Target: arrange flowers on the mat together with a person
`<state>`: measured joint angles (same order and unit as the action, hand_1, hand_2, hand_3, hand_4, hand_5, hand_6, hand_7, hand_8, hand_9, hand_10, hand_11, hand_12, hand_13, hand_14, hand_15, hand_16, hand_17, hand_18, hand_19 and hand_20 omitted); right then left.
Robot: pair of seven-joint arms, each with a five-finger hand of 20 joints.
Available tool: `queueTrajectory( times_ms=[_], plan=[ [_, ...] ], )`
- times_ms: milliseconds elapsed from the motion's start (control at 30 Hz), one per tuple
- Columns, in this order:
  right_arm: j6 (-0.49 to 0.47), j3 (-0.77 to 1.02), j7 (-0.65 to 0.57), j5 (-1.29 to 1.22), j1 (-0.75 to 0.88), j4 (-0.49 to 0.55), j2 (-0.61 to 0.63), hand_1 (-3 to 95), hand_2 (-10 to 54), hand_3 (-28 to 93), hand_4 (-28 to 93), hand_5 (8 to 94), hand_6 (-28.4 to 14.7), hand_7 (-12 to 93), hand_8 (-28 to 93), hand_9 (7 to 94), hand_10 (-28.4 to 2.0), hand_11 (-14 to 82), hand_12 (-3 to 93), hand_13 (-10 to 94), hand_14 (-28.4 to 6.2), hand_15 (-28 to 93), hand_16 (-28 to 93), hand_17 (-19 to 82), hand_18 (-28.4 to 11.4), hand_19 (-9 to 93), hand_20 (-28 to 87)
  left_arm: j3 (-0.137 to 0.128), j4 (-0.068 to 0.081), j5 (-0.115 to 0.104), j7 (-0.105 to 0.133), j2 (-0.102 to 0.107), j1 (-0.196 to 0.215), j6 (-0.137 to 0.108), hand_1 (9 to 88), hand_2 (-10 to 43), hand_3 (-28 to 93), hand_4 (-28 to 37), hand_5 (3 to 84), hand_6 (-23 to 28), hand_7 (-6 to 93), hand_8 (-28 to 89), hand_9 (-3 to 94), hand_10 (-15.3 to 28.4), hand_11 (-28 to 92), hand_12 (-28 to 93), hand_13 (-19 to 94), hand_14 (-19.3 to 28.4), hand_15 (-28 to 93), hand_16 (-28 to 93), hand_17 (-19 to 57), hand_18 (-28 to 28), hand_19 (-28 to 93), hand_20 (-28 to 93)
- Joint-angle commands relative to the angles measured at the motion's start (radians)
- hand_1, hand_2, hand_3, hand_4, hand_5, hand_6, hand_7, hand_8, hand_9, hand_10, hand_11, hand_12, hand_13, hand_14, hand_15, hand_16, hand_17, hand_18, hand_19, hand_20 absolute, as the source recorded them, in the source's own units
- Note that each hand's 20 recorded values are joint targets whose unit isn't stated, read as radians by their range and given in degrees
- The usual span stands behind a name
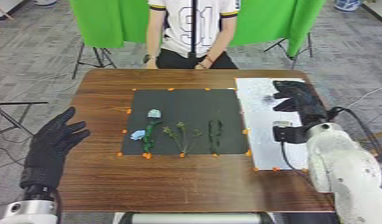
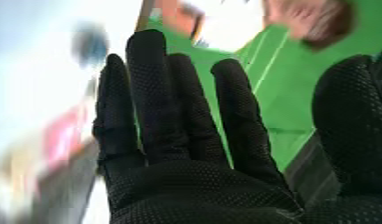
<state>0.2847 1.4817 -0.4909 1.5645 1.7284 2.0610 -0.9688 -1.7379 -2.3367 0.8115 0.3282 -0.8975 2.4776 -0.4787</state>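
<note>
While the left hand hangs left of the mat, fingers loosely spread, blue flowers, a sprig and a green stem lie on it; right of the mat, above a white sheet, the right hand has straight, slightly spread fingers.

Two blue blooms; one dark mat; one white sheet; one brown table.
</note>
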Motion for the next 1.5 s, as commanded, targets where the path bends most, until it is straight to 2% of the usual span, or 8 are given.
queueTrajectory(
  times_ms=[33, 333, 667, 900, 1033, 1267, 1400, 1500],
  plan=[
    [-0.033, -0.035, -0.206, 0.285, -0.111, -0.097, 0.113, 28.0, 0.7, 71, -23, 48.6, -0.9, 14, -12, 48.5, -18.4, 18.1, 14.7, 51, -17.3, 62, 8, 19, -23.4, 66, 17, 0.001, -0.008, 0.000, -0.002, 0.006, 0.016, -0.012, 19.9, 6.2, 79, -28.3, 32.4, 6.7, 16.2, -11, 33.4, 19.5, 32, 9, 24, 26.1, 59, -13, -6.5, 23.0, 57, 9],
    [-0.143, -0.206, -0.432, 0.578, -0.246, -0.245, 0.205, 31.2, -1.3, 70, -23, 47.8, -2.2, 14, -11, 46.3, -20.6, 16.4, 14.7, 53, -17.7, 65, 7, 24, -23.8, 73, 10, 0.006, -0.008, 0.001, 0.003, 0.008, 0.002, -0.012, 19.8, 6.2, 79, -28.3, 32.5, 6.7, 16.2, -11, 33.5, 19.5, 33, 9, 24, 26.1, 59, -13, -6.3, 23.0, 57, 10],
    [-0.394, -0.240, -0.466, 0.551, -0.311, -0.344, 0.209, 34.0, -4.7, 71, -22, 46.9, -2.6, 13, -11, 44.5, -21.8, 14.9, 14.3, 53, -18.2, 66, 7, 25, -24.3, 76, 6, 0.007, -0.007, -0.007, 0.021, 0.010, 0.002, -0.017, 19.9, 6.1, 79, -28.3, 32.7, 6.7, 16.4, -12, 33.6, 19.6, 33, 9, 24, 26.0, 59, -13, -6.3, 23.0, 57, 10],
    [-0.442, -0.311, -0.453, 0.562, -0.364, -0.411, 0.213, 36.9, -7.5, 72, -23, 49.0, -0.2, 14, -11, 47.0, -21.1, 14.8, 14.4, 54, -17.7, 65, 6, 24, -24.3, 77, 4, 0.012, -0.004, -0.020, 0.040, 0.012, 0.006, -0.018, 20.0, 6.1, 79, -28.3, 32.9, 6.8, 16.4, -12, 33.7, 19.5, 33, 9, 24, 26.1, 59, -13, -6.4, 22.9, 57, 9],
    [-0.456, -0.371, -0.449, 0.562, -0.412, -0.460, 0.218, 40.2, -9.2, 72, -25, 52.5, 1.3, 15, -12, 50.9, -19.7, 15.1, 14.1, 57, -16.3, 62, 7, 25, -23.4, 77, 3, 0.014, 0.000, -0.038, 0.049, 0.012, -0.004, -0.010, 20.0, 6.1, 79, -28.3, 32.9, 6.9, 16.3, -12, 33.8, 19.6, 33, 9, 24, 26.1, 59, -13, -6.4, 22.9, 57, 9],
    [-0.421, -0.438, -0.439, 0.593, -0.436, -0.506, 0.218, 49.7, -9.5, 70, -28, 64.9, 3.2, 17, -9, 65.4, -14.6, 18.2, 14.4, 67, -11.1, 56, 11, 30, -20.9, 79, 4, 0.012, -0.001, -0.028, 0.040, 0.008, -0.004, -0.008, 20.0, 6.1, 79, -28.3, 32.9, 6.9, 16.3, -11, 33.8, 19.5, 33, 9, 24, 26.1, 59, -13, -6.5, 22.8, 57, 9],
    [-0.355, -0.459, -0.441, 0.640, -0.418, -0.504, 0.226, 59.6, -9.5, 61, -28, 78.8, 3.4, 18, 1, 84.4, -7.7, 9.7, 29.4, 77, -4.7, 49, 23, 35, -18.4, 81, 4, 0.012, -0.002, -0.027, 0.036, 0.005, -0.003, -0.006, 20.0, 6.2, 79, -28.3, 32.9, 6.9, 16.3, -11, 33.8, 19.5, 33, 9, 24, 26.1, 59, -13, -6.6, 22.8, 56, 9],
    [-0.322, -0.458, -0.434, 0.659, -0.404, -0.500, 0.229, 62.2, -9.5, 60, -28, 82.6, 3.1, 20, 3, 90.6, -4.9, 12.1, 35.2, 81, -2.6, 49, 25, 37, -16.8, 82, 3, 0.011, -0.002, -0.027, 0.031, 0.003, -0.005, -0.007, 20.0, 6.2, 79, -28.3, 33.0, 6.9, 16.4, -11, 33.8, 19.4, 33, 9, 24, 26.0, 59, -13, -6.6, 22.8, 56, 9]
  ],
)
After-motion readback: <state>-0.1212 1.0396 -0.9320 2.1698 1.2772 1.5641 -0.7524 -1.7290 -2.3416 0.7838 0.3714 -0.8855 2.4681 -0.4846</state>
